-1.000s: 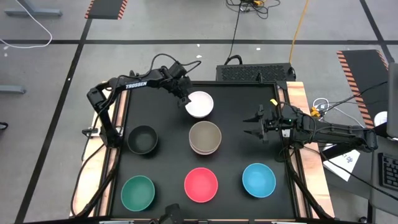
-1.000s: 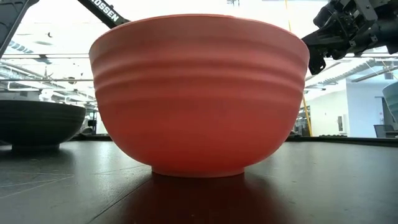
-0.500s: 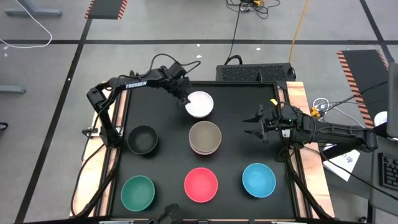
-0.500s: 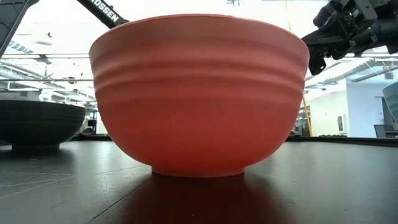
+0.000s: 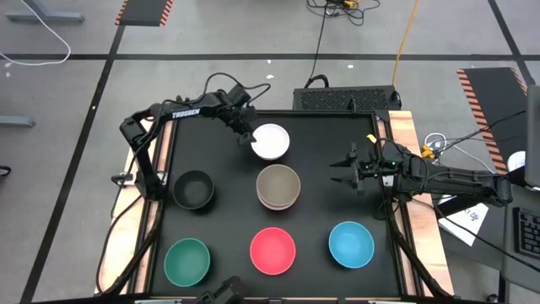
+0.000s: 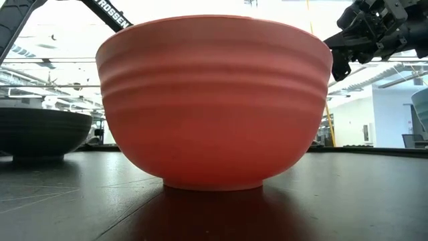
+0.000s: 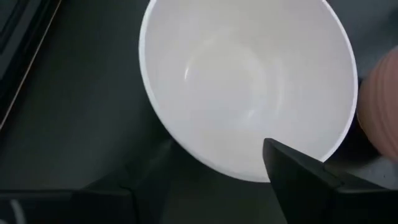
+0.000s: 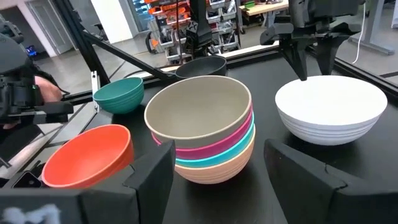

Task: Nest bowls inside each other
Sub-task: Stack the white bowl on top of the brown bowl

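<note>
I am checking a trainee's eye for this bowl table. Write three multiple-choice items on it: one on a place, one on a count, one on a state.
1. Where is the left hand?
A. at the white bowl's rim
B. over the blue bowl
C. off the table

2. How many bowls make up the stack under the taupe bowl's rim, that bowl included?
A. two
B. four
C. six

3. How is the right hand?
A. shut on the red bowl
B. open, holding nothing
C. shut on the green bowl

Answers:
1 A: one finger sits inside the white bowl.
2 B: taupe, magenta, teal and orange rims show.
3 B: it hangs open, right of the stack.
</note>
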`<act>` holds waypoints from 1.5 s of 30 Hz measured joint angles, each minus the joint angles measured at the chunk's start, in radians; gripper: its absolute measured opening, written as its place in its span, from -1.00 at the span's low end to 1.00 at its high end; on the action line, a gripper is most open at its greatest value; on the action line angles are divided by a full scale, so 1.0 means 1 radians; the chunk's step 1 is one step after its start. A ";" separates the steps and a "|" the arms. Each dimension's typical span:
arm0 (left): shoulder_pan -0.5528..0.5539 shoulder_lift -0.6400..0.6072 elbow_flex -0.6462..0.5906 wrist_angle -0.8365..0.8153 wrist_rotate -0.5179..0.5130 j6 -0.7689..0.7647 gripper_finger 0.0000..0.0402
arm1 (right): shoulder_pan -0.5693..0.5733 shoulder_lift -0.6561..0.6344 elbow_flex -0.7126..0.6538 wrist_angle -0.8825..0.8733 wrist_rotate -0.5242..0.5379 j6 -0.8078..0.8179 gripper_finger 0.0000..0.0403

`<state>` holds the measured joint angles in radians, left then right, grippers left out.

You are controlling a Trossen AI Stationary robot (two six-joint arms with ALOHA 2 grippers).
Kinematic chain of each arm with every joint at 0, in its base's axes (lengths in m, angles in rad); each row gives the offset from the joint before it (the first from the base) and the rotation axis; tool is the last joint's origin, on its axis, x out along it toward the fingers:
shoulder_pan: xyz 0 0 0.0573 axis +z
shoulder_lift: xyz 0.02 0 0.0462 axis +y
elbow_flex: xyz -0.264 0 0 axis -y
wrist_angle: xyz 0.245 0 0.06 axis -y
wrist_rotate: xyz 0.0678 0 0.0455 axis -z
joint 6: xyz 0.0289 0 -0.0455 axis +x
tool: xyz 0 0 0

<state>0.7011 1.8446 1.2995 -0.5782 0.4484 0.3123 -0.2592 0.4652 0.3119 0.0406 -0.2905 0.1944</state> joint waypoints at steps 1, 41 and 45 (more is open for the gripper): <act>-0.002 0.000 0.000 0.001 -0.001 0.000 0.20 | 0.000 0.000 0.000 0.000 0.000 0.000 0.18; -0.073 0.026 0.002 0.080 -0.036 -0.027 0.00 | 0.045 0.000 0.000 0.000 -0.026 0.003 0.18; -0.078 0.100 0.008 0.087 -0.030 -0.034 0.09 | 0.045 0.000 0.000 0.000 -0.026 0.003 0.18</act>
<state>0.6228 1.9441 1.3074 -0.4909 0.4181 0.2785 -0.2138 0.4652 0.3119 0.0406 -0.3164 0.1974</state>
